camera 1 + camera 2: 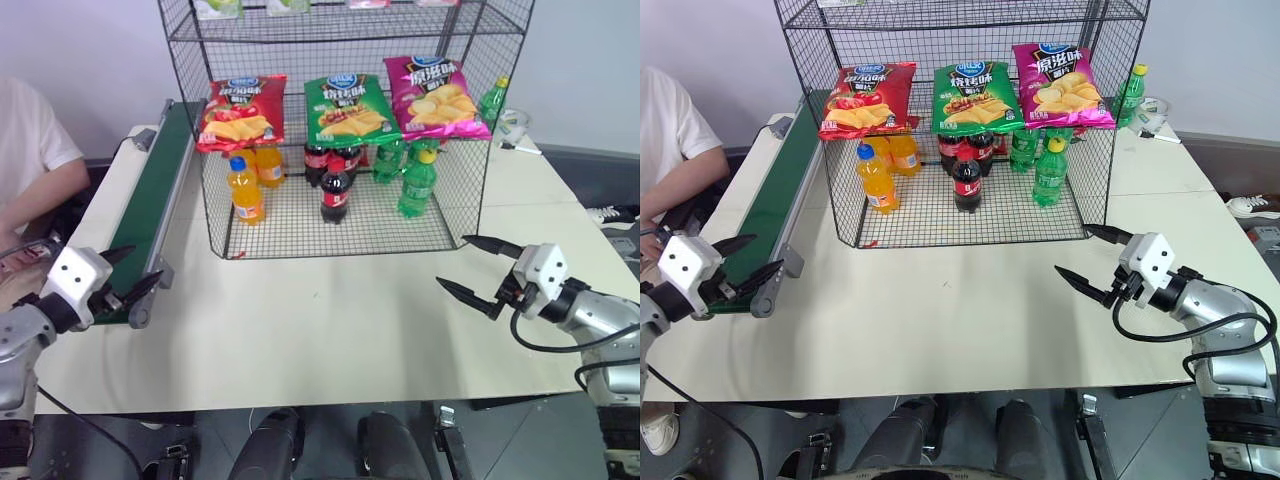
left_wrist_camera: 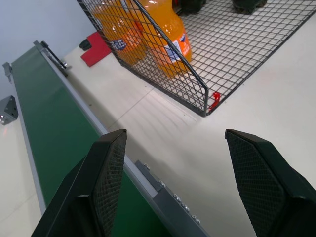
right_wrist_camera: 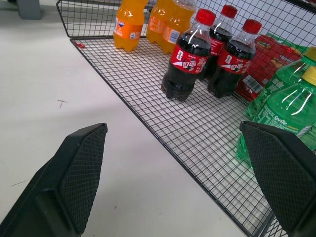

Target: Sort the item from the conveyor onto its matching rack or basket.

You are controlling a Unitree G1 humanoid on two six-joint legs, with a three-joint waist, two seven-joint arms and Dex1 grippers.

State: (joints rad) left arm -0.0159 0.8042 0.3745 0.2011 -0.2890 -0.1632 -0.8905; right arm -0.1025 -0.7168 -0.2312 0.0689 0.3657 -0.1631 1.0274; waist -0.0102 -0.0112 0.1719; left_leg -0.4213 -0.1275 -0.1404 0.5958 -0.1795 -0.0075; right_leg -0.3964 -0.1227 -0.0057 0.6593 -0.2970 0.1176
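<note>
Red bag [image 1: 241,112] hangs on the rack's [image 1: 330,225] front mesh, leftmost of three, beside the green bag [image 1: 349,107] and pink bag [image 1: 437,96], above the orange bottles [image 1: 246,188]. Left of the rack lies the conveyor [image 1: 160,190]. The left gripper [image 1: 128,272] hovers empty, fingers apart, over the conveyor's near end; the right gripper [image 1: 478,270], also spread and empty, hangs before the rack's right corner.

A black wire rack [image 1: 440,215] at upper centre holds a red chip bag [image 1: 242,112], a green bag [image 1: 349,106] and a pink bag [image 1: 436,96], each with yellow chips pictured. Below stand orange bottles [image 1: 246,188], dark cola bottles [image 1: 335,189] with red labels and green bottles [image 1: 418,183]. At left runs a dark green belt [image 1: 170,175] framed in grey.
</note>
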